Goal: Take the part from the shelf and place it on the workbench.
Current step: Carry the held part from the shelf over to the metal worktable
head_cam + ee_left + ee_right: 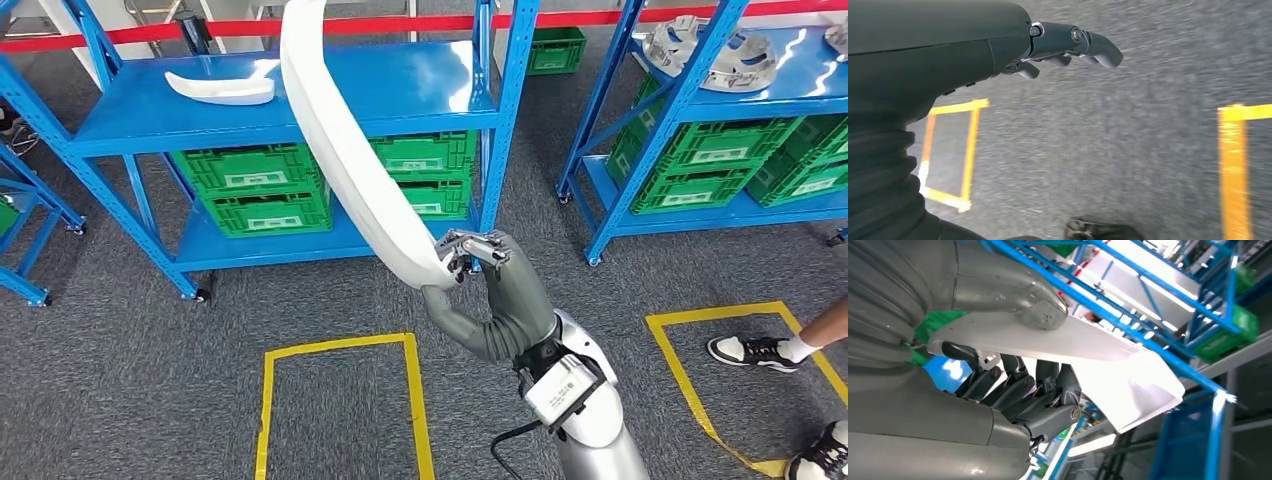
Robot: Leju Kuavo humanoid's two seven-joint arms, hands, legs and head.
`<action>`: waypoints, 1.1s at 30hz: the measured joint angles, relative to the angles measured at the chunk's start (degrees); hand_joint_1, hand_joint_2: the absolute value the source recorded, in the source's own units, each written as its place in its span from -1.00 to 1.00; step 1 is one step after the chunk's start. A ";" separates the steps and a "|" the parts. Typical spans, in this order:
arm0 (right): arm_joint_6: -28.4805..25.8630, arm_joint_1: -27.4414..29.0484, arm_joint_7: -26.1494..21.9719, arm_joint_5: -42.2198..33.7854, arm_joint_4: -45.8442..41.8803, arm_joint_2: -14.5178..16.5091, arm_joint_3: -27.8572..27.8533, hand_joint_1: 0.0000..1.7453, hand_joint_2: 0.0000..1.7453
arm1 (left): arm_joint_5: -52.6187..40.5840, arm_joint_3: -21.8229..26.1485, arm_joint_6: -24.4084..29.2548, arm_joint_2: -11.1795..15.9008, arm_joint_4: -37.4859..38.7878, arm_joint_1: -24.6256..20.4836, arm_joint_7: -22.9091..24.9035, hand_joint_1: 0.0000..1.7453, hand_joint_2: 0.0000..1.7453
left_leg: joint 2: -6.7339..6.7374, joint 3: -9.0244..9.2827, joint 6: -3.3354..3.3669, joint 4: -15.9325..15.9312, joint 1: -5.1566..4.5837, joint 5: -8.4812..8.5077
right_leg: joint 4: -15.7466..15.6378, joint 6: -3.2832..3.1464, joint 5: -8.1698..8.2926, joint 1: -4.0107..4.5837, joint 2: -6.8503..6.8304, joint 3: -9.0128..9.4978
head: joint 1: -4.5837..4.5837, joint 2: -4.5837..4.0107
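Observation:
My right hand [480, 262] grips the lower end of a long curved white part [340, 140], which rises up and away in front of the left blue shelf [300, 115]. In the right wrist view the thumb [1013, 295] presses on one face of the white part [1083, 347] and the dark fingers [1018, 385] close under it. A second white part [222, 88] lies on the shelf's top level. My left hand [1068, 47] hangs over the grey carpet, fingers open and holding nothing.
Green crates [262, 188] fill the shelf's lower levels. A second blue shelf [720, 100] at right carries a grey metal part [712, 50] and more crates. Yellow tape squares [340, 405] mark the carpet. A person's shoes [752, 350] stand at the right.

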 joint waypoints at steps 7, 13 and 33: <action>0.52 -0.92 -0.01 -0.62 2.52 0.66 -0.50 1.00 1.00 | 2.06 1.40 0.58 0.61 -0.06 1.44 1.23 -1.00 1.00 | 0.72 -5.42 2.52 0.94 -0.62 4.45 | 15.83 0.76 -11.56 -0.07 0.34 -3.61 | 0.22 0.00; -0.11 -0.59 -0.52 -0.60 3.44 1.48 -1.27 1.00 1.00 | 2.79 3.20 2.43 1.52 -0.10 3.61 5.76 -1.00 1.00 | 0.71 -9.69 1.98 2.65 -1.27 6.88 | 1.11 -1.89 -8.93 1.28 0.54 8.69 | 0.21 0.00; -0.54 0.79 -0.45 -0.44 4.86 2.26 -2.91 1.00 1.00 | 3.55 4.87 0.04 1.99 -0.13 4.63 2.67 -1.00 1.00 | 0.02 -3.15 0.94 0.66 0.24 2.27 | 1.39 0.59 -2.37 -0.24 0.21 -1.24 | 0.44 0.00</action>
